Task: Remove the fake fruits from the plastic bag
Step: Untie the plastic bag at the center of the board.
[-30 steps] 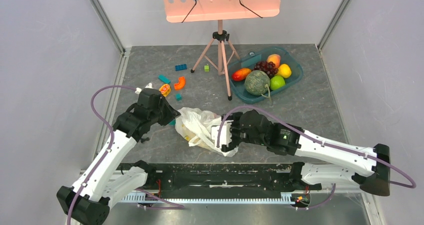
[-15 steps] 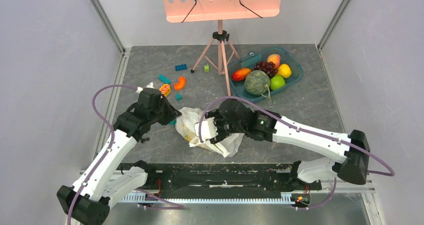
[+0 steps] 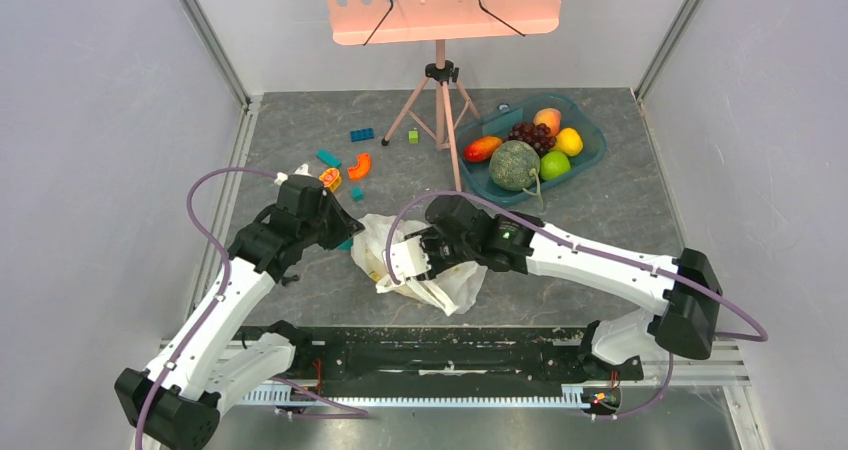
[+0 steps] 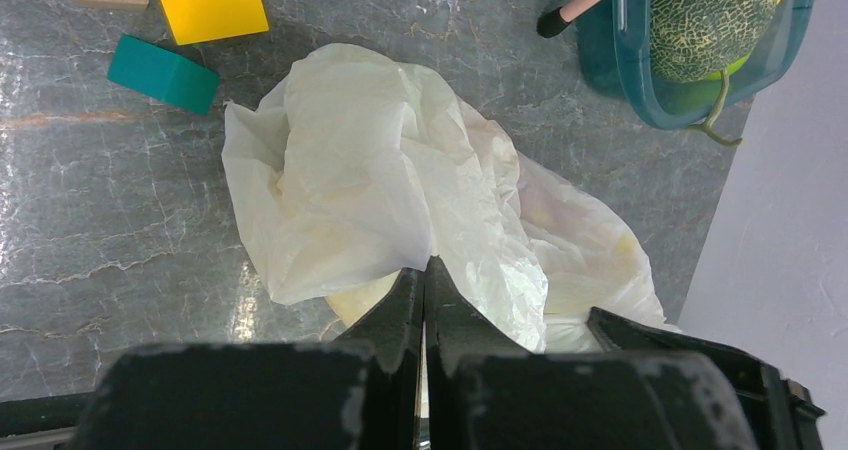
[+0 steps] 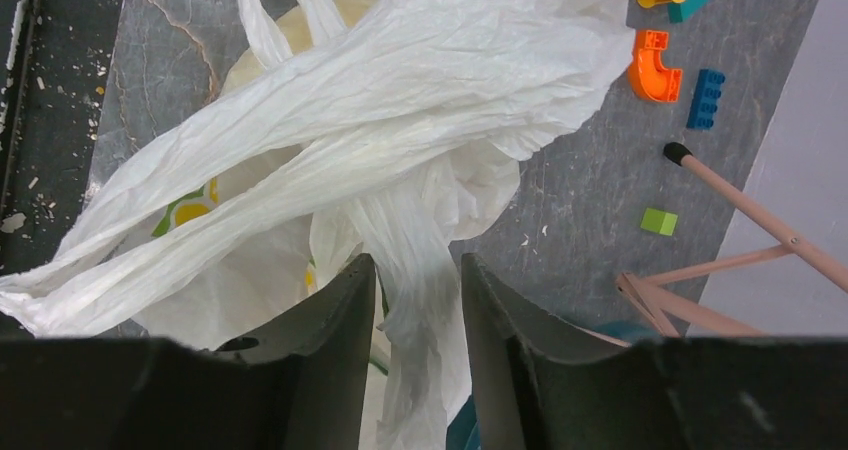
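As fruits seemingly sat inside, progress: crinkly translucent white plastic bag (image 3: 455, 288) unemptied.
Left fingers (image 4: 405, 305): closed.
Right fingers (image 5: 335, 320): parted astride bag.

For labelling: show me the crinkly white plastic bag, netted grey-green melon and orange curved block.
crinkly white plastic bag (image 4: 370, 170), left wrist, upper fold
netted grey-green melon (image 3: 514, 164), top external, centre
orange curved block (image 5: 645, 78), right wrist, arch

Plastic bag (image 3: 460, 288) at centre of top view, on table (image 3: 620, 220). Blocks (image 3: 358, 166) to upper left of bag. Stand (image 3: 440, 100) behind bag. Tub (image 3: 590, 165) at upper right; melon (image 3: 514, 165), grapes (image 3: 530, 133) inside.
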Tool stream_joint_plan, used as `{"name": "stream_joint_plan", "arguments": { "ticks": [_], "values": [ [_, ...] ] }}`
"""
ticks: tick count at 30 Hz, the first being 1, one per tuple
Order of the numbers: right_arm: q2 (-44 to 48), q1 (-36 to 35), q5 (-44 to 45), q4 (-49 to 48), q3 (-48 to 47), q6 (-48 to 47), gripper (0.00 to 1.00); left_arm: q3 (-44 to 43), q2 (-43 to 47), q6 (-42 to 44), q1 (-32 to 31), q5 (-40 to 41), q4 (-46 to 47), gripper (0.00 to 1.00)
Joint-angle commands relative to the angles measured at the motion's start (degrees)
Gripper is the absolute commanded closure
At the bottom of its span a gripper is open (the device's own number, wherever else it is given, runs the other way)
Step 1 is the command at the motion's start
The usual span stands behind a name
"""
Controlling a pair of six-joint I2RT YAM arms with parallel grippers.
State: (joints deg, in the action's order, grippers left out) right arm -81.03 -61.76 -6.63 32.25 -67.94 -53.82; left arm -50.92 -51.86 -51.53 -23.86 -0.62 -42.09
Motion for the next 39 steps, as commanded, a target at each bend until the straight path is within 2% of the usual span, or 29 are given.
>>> {"name": "stream_joint_plan", "arguments": {
  "ticks": [1, 3, 4, 6, 7, 9, 12, 15, 20, 22, 24, 26, 32, 34, 37, 39],
  "values": [
    [-1.7, 0.3, -0.9, -0.8, -2.5, -0.3, 0.66, 0.2, 0.2, 2.0, 0.2, -1.1, 2.5, 0.98],
    [-1.8, 0.3, -1.3, -1.7, -2.2, 0.9, 0.83, 0.3, 0.3, 2.3, 0.3, -1.1, 2.5, 0.98],
    [-1.7, 0.4, -0.9, -2.7, -1.8, 2.5, 0.99, 0.3, 0.3, 2.6, 0.2, -1.1, 2.4, 0.98],
    [-0.7, 0.8, 0.3, -5.2, -0.8, 6.0, 1.00, 0.1, 0.5, 3.8, 0.3, -0.9, 2.4, 0.96],
    [0.3, 1.1, 0.7, -6.7, 0.3, 8.4, 1.00, -0.2, 0.5, 4.7, 0.3, -0.5, 2.2, 0.89],
    [3.3, 1.4, 0.2, -11.1, 3.2, 12.4, 1.00, -1.1, 1.0, 6.7, 0.3, 0.2, 1.9, 0.69],
    [9.0, 2.2, 0.3, -17.1, 8.1, 17.3, 1.00, -3.4, 2.6, 9.9, 0.3, 2.1, 1.6, 0.31],
    [12.6, 4.3, -2.6, -19.4, 9.8, 21.6, 1.00, -6.3, 4.7, 14.6, 0.3, 1.8, 2.6, 0.18],
    [13.1, 6.9, -12.4, -19.5, 9.4, 25.6, 1.00, -8.6, 7.5, 20.9, 0.2, -3.0, 4.8, 0.11],
    [13.0, 7.2, -14.5, -20.4, 9.9, 26.6, 1.00, -8.2, 8.5, 22.1, 0.2, -4.5, 5.3, 0.10],
    [13.0, 7.4, -15.1, -21.2, 10.5, 27.4, 1.00, -7.2, 10.4, 23.4, 0.1, -5.0, 6.1, 0.05],
    [13.2, 7.9, -15.1, -22.2, 11.1, 28.6, 1.00, -4.9, 14.4, 25.2, 0.1, -5.1, 8.7, 0.01],
    [14.0, 9.3, -15.6, -24.2, 12.0, 30.8, 1.00, 5.8, 27.0, 35.2, 0.1, -11.1, 23.3, 0.00],
    [13.9, 9.6, -15.6, -24.1, 11.9, 31.1, 1.00, 7.8, 29.0, 40.0, 0.1, -16.0, 26.7, 0.00],
    [13.9, 9.9, -16.0, -24.1, 11.9, 31.2, 1.00, 7.6, 28.7, 50.1, 0.1, -28.6, 27.0, 0.00],
    [13.9, 10.0, -16.1, -24.1, 11.8, 31.4, 1.00, 6.6, 28.0, 56.2, 0.1, -28.7, 24.3, 0.00]
  ]
}}
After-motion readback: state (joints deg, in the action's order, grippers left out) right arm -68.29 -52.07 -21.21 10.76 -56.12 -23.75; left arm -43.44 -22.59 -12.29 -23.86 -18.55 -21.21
